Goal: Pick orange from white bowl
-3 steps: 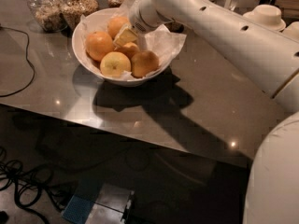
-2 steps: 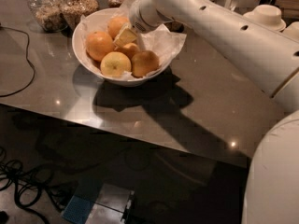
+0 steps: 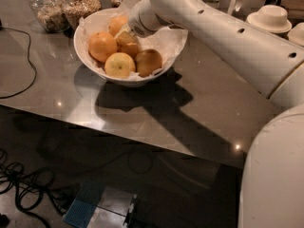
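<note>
— Where do we find the claw (image 3: 127, 33)?

— Down inside the white bowl (image 3: 84, 56), at the end of the white arm (image 3: 223, 32) that reaches in from the bowl's right. It sits low over the centre of the bowl, right at the middle orange (image 3: 129, 46).

— Is it released or clenched?

— We cannot tell; the wrist and the fruit hide that part. We cannot say either whether it touches the middle orange or only hangs just above it.

— And the fruit itself?

— We count five oranges, all in the bowl on crumpled white paper (image 3: 167, 41). Besides the middle one there is a bright orange (image 3: 102, 45) at the bowl's left side, a paler orange (image 3: 119, 64) at its near edge, a darker orange (image 3: 148, 61) at its near right, and a back orange (image 3: 117, 24) at the far side, just beside the claw. None is lifted clear of the others.

— What stands around the bowl?

— The bowl rests on the grey table (image 3: 199, 108). Behind it, to its left, we see two glass jars (image 3: 47, 8) filled with something grainy. A black cable (image 3: 31, 56) loops over the table well to the bowl's left. Far to the bowl's right sit stacked small white dishes (image 3: 271, 18).
</note>
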You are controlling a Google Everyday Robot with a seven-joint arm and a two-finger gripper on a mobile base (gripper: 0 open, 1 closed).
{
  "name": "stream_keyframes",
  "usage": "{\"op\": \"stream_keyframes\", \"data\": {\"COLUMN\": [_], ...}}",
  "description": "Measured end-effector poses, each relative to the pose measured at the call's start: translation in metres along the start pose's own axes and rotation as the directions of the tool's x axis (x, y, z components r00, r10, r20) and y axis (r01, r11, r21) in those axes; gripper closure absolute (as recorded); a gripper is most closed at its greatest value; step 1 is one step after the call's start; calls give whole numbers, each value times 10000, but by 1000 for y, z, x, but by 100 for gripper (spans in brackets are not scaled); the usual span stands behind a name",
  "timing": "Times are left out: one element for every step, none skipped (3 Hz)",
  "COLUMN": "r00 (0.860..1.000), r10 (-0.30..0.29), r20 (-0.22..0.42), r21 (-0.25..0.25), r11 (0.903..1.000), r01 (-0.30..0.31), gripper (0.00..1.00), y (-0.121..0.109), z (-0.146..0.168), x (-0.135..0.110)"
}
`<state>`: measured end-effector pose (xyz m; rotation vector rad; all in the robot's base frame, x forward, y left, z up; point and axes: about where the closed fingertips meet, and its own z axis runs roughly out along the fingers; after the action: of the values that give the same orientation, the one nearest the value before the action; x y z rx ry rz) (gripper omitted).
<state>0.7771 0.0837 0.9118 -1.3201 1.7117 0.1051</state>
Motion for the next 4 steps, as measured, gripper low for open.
{"op": "stream_keyframes", "data": {"r00": [10000,9995,9877,9653], "r10": [8,307,1385,2205], "r20": [1,74,722,1402], "r21": [-4,-109,-209,155], "r11": [10000,9995,9903,9743], "r01": [-8,-306,-1373,-2248], "gripper": [89,100,100,100], "y": [0,2,6,-8], "z": [-1,1,-24,-73], "x": [-1,2,5,13]}}
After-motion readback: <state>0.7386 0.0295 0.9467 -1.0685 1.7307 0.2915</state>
